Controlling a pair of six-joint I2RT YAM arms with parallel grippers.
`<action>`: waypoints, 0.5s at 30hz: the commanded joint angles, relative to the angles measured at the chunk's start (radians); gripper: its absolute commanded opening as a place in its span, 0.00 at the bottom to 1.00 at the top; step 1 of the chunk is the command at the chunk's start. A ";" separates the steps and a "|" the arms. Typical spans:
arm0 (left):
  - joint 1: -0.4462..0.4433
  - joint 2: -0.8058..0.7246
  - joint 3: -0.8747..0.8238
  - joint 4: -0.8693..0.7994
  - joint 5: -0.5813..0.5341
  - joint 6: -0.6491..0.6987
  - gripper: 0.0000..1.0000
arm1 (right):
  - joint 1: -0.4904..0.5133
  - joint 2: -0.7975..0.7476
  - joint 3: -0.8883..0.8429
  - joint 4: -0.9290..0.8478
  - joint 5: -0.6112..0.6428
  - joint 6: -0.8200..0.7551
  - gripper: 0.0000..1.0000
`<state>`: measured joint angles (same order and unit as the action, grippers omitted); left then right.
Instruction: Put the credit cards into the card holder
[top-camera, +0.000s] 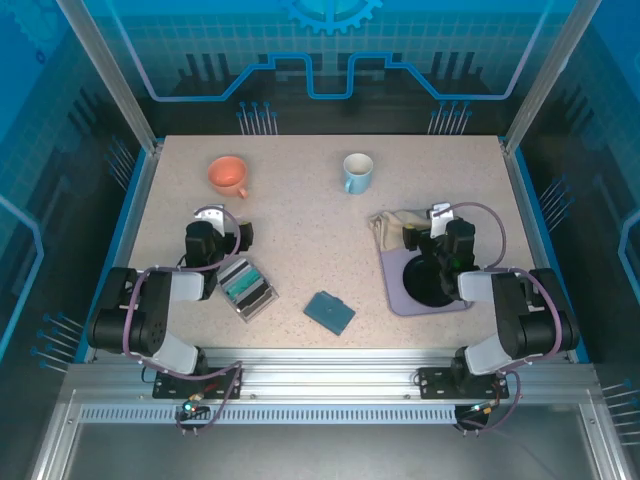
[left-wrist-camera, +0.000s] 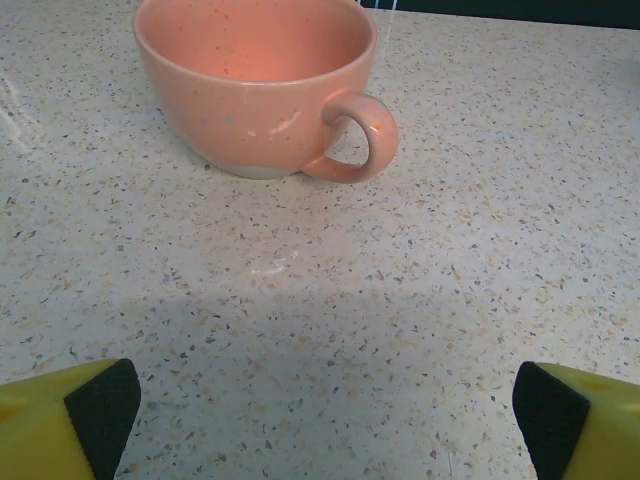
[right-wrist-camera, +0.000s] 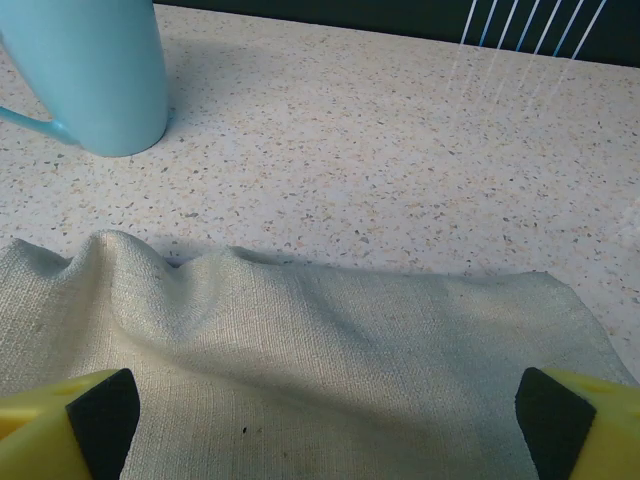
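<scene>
The credit cards (top-camera: 246, 285) sit as teal, dark and white stripes in a grey slotted rack on the near left of the table. The card holder (top-camera: 329, 312), a flat teal case, lies shut near the front middle. My left gripper (top-camera: 209, 216) hovers behind the rack, pointing at the back of the table. It is open, with bare tabletop between its yellow fingers (left-wrist-camera: 70, 420). My right gripper (top-camera: 441, 213) is open over a beige cloth (right-wrist-camera: 300, 350), its fingers (right-wrist-camera: 575, 420) wide apart and holding nothing.
A pink cup (left-wrist-camera: 255, 80) stands ahead of the left gripper and also appears at the back left (top-camera: 228, 175). A light blue mug (top-camera: 357, 172) stands at the back middle. The cloth (top-camera: 395, 228) overlaps a purple mat (top-camera: 400, 298) carrying a dark round dish.
</scene>
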<state>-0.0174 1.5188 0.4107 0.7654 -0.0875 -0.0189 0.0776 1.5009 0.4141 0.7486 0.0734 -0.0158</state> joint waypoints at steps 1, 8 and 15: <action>0.008 -0.004 0.010 0.008 0.025 0.019 0.99 | -0.016 0.004 0.019 0.006 -0.007 0.007 1.00; 0.010 -0.004 0.013 0.006 0.025 0.019 0.99 | -0.020 0.004 0.022 0.002 -0.015 0.009 1.00; 0.010 -0.003 0.012 0.005 0.026 0.018 0.99 | -0.021 0.004 0.020 0.004 -0.018 0.009 1.00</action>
<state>-0.0166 1.5188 0.4107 0.7654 -0.0875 -0.0189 0.0776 1.5009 0.4141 0.7486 0.0696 -0.0154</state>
